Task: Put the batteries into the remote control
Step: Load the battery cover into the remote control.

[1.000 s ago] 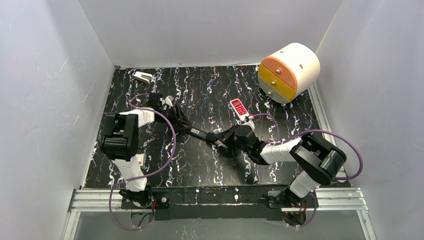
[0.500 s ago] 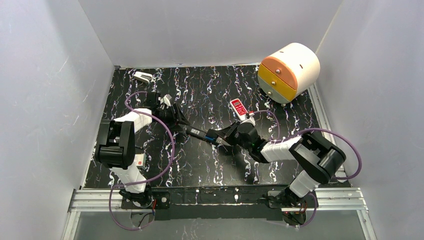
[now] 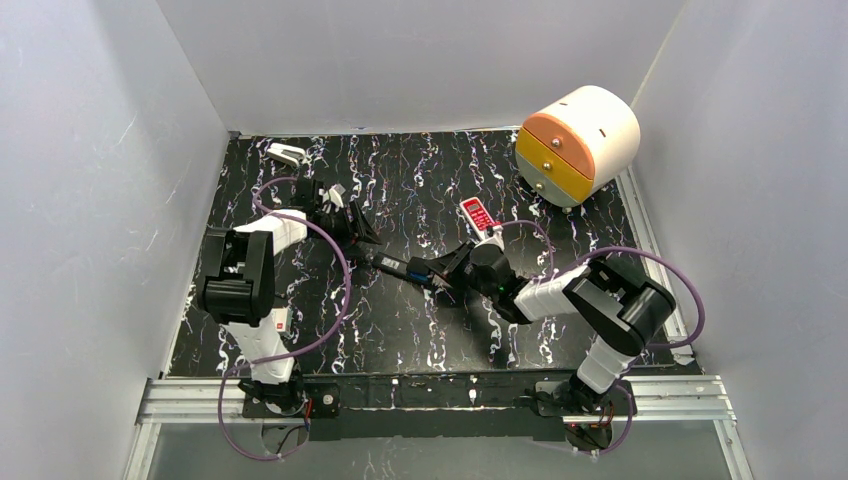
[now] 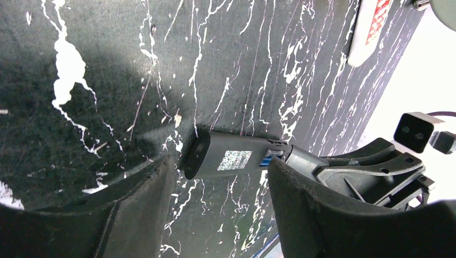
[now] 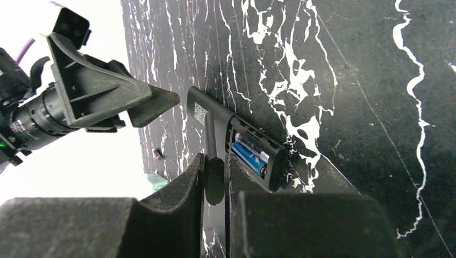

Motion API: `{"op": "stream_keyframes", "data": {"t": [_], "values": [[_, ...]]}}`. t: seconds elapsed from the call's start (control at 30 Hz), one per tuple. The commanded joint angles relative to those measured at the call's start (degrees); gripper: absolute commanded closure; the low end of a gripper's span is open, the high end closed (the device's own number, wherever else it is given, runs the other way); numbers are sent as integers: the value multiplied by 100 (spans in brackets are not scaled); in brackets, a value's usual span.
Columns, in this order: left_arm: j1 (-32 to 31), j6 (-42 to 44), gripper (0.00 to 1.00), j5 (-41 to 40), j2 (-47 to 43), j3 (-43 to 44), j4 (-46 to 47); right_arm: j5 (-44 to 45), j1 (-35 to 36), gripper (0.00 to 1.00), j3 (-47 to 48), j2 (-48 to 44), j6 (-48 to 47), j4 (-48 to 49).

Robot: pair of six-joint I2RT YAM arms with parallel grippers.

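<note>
The black remote control [image 3: 405, 268] lies mid-table between my two grippers. Its battery bay is open, and two blue batteries sit side by side inside; a sliver of blue batteries [image 4: 266, 159] also shows in the left wrist view. My right gripper [image 3: 445, 272] is shut on the thin black cover [image 5: 214, 180] at the remote's near end, its jaws [image 5: 215, 161] pinching the cover edge-on. My left gripper [image 3: 365, 240] is open. Its fingers [image 4: 220, 166] stand either side of the remote's [image 4: 228, 159] far end without touching it.
A red-and-white remote [image 3: 478, 217] lies just beyond the right gripper, also seen in the left wrist view [image 4: 368, 27]. A round orange-and-yellow drawer box [image 3: 577, 143] stands at the back right. A small white device [image 3: 286, 153] sits at the back left corner.
My left gripper has opened wider and backed off the remote's far end toward the back left. My right gripper has shifted slightly left with the remote.
</note>
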Motion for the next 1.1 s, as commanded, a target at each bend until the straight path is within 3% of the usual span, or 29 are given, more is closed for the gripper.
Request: {"op": "stream_keyframes", "data": {"t": [0.0, 0.73, 1.07], "values": [[-17, -19, 38, 268, 133, 202, 93, 3, -5, 99, -1, 174, 114, 432], [-24, -54, 37, 454, 217, 61, 270, -30, 57, 99, -170, 499, 361, 537], [-34, -24, 44, 438, 141, -56, 235, 70, 58, 99, -229, 596, 527, 715]]}}
